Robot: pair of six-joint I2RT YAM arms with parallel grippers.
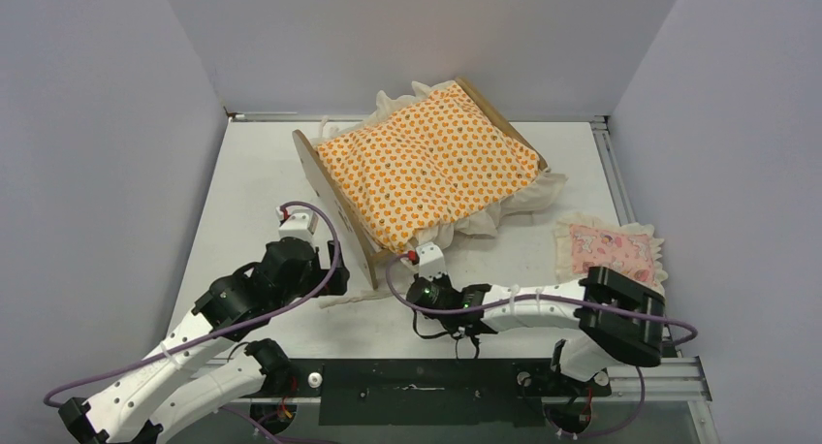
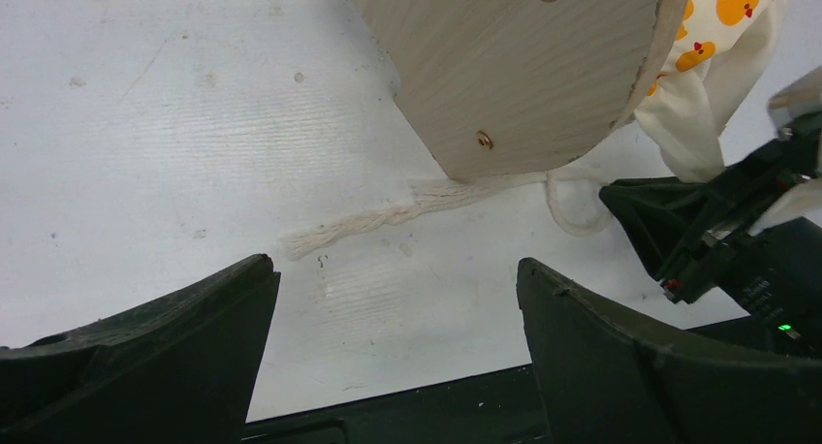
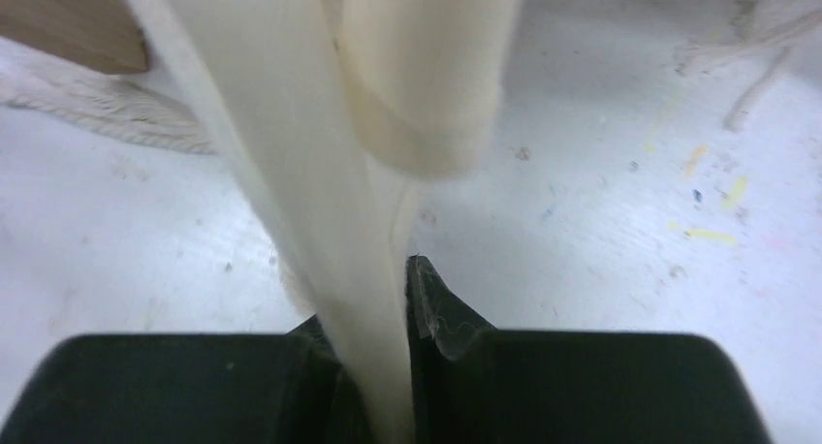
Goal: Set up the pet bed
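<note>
Right claw (image 3: 373, 308) is clamped on the mattress ruffle (image 3: 320, 173), and left claw (image 2: 395, 269) is spread wide with nothing in it.
Nearest me, the right claw sits low over the bench (image 1: 252, 192) and the left one higher up, at the near corner of the pet bed (image 2: 523, 76). The left one faces the outer side of the headboard, with a frayed rope (image 2: 388, 216) lying between them. The right one is just right of that corner, the cream frill running straight up out of its grip. The bed lies beyond both, its long axis going from headboard at near-left to footboard at far-right. The orange mattress (image 1: 426, 163) is already on it, with frill spilling over the near-right side. The pink pillow (image 1: 609, 248) lies well off to the right, closest to my right arm, so I'd say that arm fetches it once it lets go.
</note>
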